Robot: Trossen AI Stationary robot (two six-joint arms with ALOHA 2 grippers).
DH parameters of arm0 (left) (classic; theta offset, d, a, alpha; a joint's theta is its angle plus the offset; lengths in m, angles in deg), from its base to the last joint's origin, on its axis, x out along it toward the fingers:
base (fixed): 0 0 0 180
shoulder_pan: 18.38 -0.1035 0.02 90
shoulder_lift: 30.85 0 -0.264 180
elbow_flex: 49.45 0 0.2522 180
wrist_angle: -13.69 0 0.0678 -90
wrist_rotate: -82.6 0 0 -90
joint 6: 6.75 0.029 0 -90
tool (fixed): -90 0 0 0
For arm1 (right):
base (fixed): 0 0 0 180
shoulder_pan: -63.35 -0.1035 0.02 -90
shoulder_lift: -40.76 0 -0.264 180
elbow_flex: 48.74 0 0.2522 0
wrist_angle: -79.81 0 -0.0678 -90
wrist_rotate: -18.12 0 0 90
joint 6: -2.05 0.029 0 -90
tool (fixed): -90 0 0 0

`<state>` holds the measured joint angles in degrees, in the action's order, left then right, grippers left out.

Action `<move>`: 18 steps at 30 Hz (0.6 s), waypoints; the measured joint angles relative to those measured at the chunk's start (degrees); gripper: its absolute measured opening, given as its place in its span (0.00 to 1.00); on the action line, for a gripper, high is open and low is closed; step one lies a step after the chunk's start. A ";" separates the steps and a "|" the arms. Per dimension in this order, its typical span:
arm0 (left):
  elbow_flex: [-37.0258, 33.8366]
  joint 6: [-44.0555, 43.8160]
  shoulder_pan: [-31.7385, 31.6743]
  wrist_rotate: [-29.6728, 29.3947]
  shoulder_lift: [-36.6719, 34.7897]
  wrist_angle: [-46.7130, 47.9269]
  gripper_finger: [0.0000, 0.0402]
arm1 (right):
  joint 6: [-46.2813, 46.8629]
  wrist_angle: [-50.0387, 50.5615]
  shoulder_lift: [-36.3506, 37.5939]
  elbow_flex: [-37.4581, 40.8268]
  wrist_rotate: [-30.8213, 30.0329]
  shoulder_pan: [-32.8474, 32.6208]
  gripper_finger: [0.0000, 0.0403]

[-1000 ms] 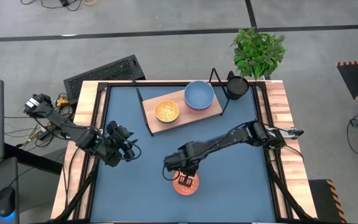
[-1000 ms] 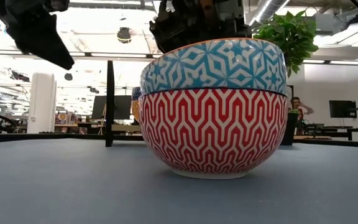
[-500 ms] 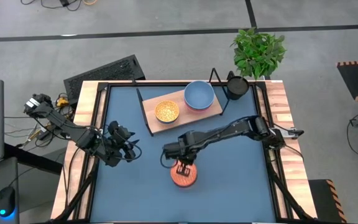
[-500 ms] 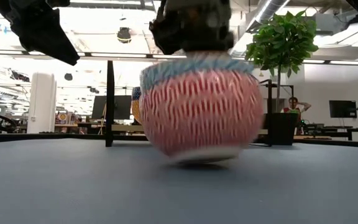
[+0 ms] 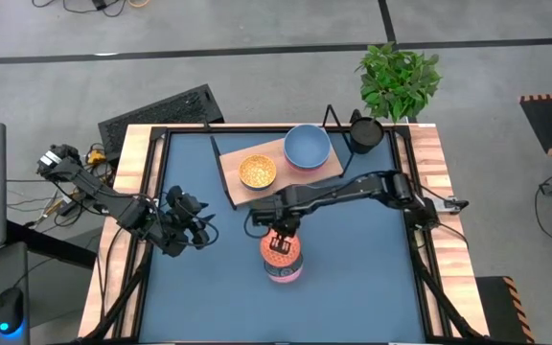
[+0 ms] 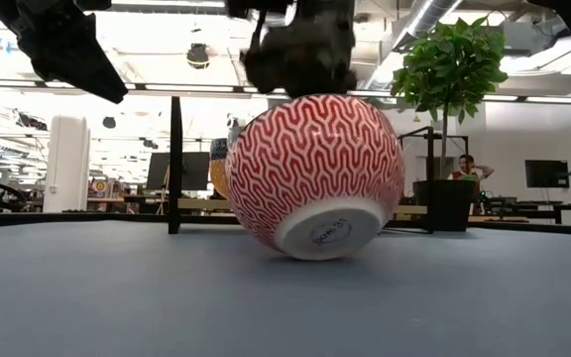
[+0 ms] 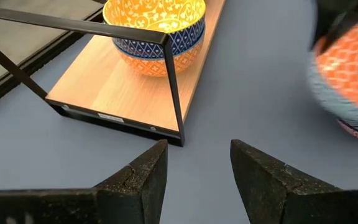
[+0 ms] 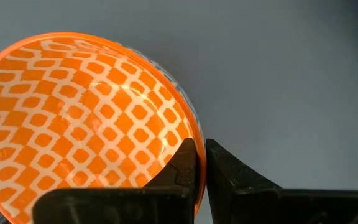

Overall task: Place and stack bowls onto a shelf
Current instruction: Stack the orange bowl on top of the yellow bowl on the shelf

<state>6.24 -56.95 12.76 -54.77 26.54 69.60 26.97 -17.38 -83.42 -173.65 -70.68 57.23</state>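
Bowl (image 6: 315, 174) red-white zigzag outside, orange lattice bowl nested inside, tilted; right fingers (image 8: 185, 165) pinch inner bowl's rim; left fingers (image 7: 145, 180) open.

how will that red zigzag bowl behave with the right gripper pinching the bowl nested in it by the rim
The red zigzag bowl likely pivots easily: with the inner bowl pinched at one rim point by the right gripper, it is tipped, foot showing. Its rounded wall could roll if released. It looks like glazed ceramic, so probably slippery and breakable. A second bowl seems nested inside and may slide out.
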 joint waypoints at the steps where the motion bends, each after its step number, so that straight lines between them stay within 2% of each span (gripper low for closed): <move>1: 0.00 0.00 0.00 -0.19 0.00 -0.01 0.40 | -0.20 -0.21 0.36 0.00 0.15 -0.19 0.09; 10: 0.04 -0.52 0.00 -0.47 -0.01 -0.02 0.40 | -1.85 -1.93 8.42 -0.09 -1.20 2.28 0.09; 18: 0.04 -0.57 0.00 -0.47 -0.02 -0.04 0.40 | -5.80 -6.81 16.47 -0.09 -2.84 13.20 0.09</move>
<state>6.29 -57.52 12.76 -55.24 26.51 69.56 21.16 -24.19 -66.95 -173.74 -73.52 70.42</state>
